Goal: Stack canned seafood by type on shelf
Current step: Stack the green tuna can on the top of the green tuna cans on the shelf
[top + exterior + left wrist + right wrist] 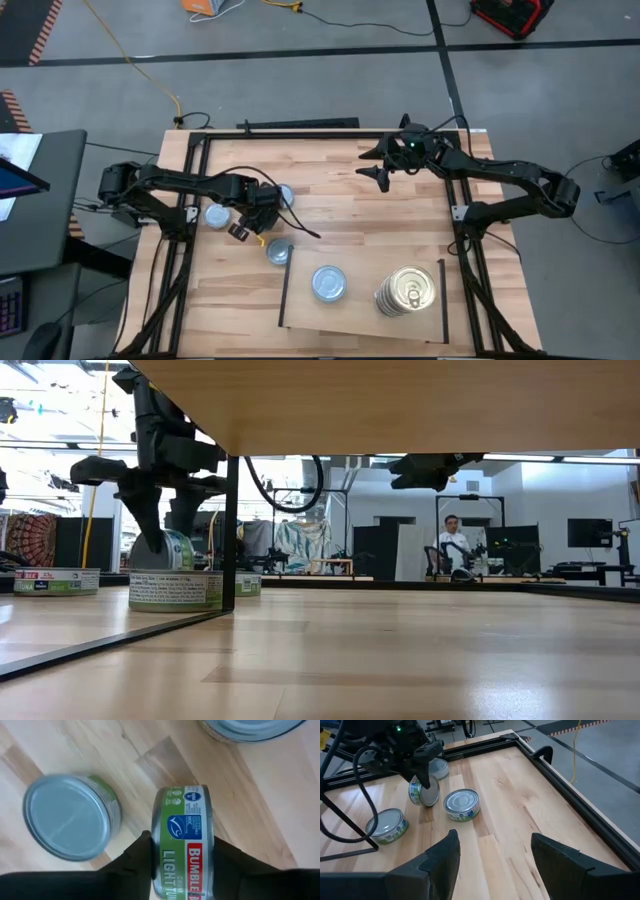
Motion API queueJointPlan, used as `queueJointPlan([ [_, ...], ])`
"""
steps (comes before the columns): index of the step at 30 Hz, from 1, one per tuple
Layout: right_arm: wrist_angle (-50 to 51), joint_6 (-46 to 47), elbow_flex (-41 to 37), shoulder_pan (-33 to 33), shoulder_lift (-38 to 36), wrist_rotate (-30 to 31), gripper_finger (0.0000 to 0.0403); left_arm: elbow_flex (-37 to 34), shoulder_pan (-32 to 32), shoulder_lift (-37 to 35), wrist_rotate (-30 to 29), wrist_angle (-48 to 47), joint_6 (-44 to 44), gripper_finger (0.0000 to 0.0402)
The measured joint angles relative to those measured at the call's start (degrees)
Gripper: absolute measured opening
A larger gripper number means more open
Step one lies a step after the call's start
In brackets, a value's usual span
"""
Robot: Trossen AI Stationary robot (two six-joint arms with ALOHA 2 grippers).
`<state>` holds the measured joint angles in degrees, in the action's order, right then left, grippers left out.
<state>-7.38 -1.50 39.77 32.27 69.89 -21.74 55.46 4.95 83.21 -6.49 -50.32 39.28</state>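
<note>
The plank-striped tabletop [340, 210] carries all items. The shelf [360, 312] stands raised above it, well apart from the left pincer [252, 212], toward the table's front edge and the right arm's side.

The left pincer is partly closed. Its fingers [136, 862] press both flat faces of one tin [182, 845], which stands on edge with the green label outward. Whether this held tin clears the tabletop cannot be told.

The right pincer [492, 852] hangs over the far side of the table, well apart from the left pincer, jaws partly open and empty.

On the shelf stand a gold-lidded stack [405, 292] and one silver-lidded tin [328, 283].

Three loose tins lie flat near the left pincer:
- one just behind it, toward its arm [216, 214];
- one just beyond it [284, 195];
- one between it and the shelf [278, 251].
</note>
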Motion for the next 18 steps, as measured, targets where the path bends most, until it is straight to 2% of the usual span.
queueJointPlan([
  [1,0.0,0.0,0.0,0.0,0.0,0.0,0.027,0.0,0.0,0.0,-0.1,-0.4,-1.1,0.0127],
  [9,-0.2,0.1,0.0,0.0,0.0,0.0,0.027,0.8,0.0,-0.1,0.0,-4.6,-7.8,0.0128],
  [18,-0.2,0.1,0.0,0.0,0.0,0.0,0.027,17.5,3.1,-2.5,-1.1,-13.7,-20.4,0.0128],
])
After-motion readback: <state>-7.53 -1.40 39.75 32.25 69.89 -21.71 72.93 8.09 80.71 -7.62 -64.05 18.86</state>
